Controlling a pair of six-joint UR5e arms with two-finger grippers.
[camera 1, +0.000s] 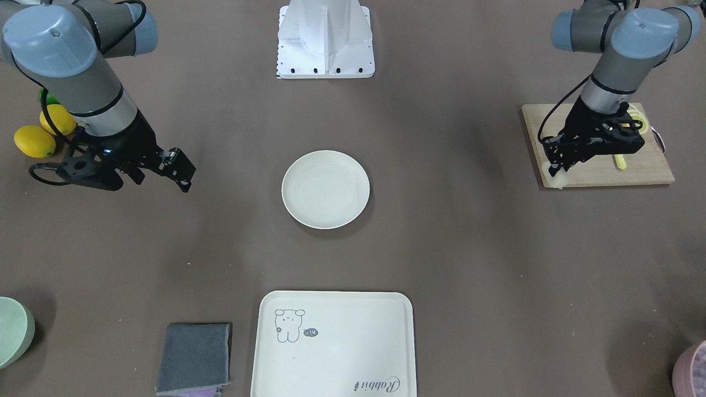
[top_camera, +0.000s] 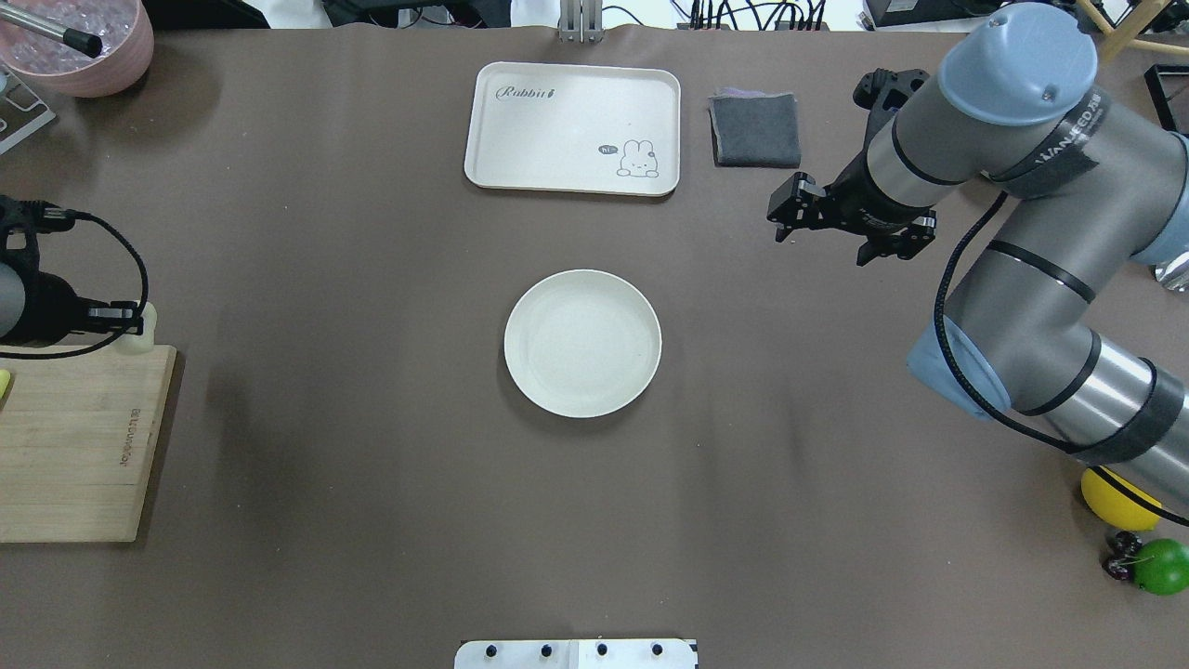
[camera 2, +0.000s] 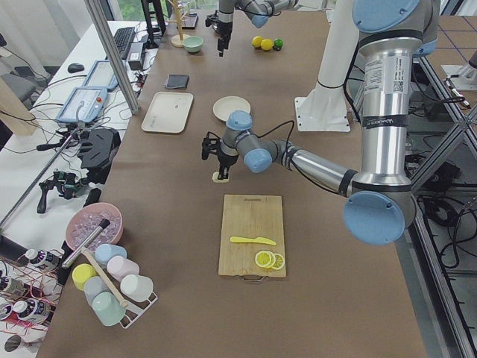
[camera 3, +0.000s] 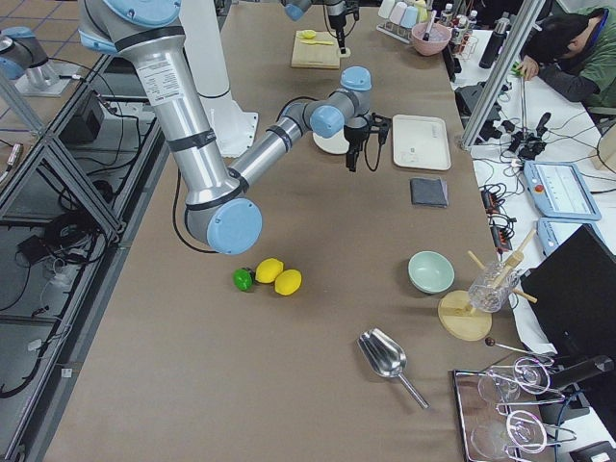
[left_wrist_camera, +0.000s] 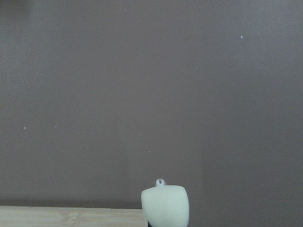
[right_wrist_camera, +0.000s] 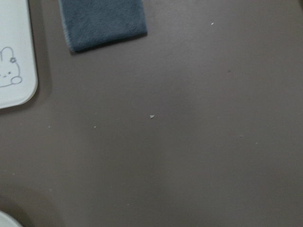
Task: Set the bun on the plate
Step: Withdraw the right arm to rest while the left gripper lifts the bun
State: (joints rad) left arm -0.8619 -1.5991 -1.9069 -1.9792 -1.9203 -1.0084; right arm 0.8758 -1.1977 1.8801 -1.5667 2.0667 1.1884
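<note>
The round cream plate [camera 1: 325,189] [top_camera: 582,342] lies bare at the table's centre. The bun [camera 1: 555,179] [top_camera: 145,325] [left_wrist_camera: 165,206], a small pale lump, sits between the fingers of my left gripper [camera 1: 553,170] [top_camera: 130,321], which is shut on it at the far corner of the wooden cutting board [top_camera: 74,441]. In the left wrist view the bun hangs at the bottom edge, over brown table just past the board. My right gripper [camera 1: 162,177] [top_camera: 825,234] hovers open with nothing in it, well off to the plate's side and towards the grey cloth.
A cream tray [top_camera: 573,127] with a cartoon drawing and a folded grey cloth [top_camera: 755,128] lie beyond the plate. Lemon slices [camera 2: 268,260] and a yellow knife [camera 2: 252,240] rest on the board. Lemons [camera 1: 34,140], a mint bowl [camera 1: 11,331] and a pink bowl [top_camera: 79,42] stand at the edges.
</note>
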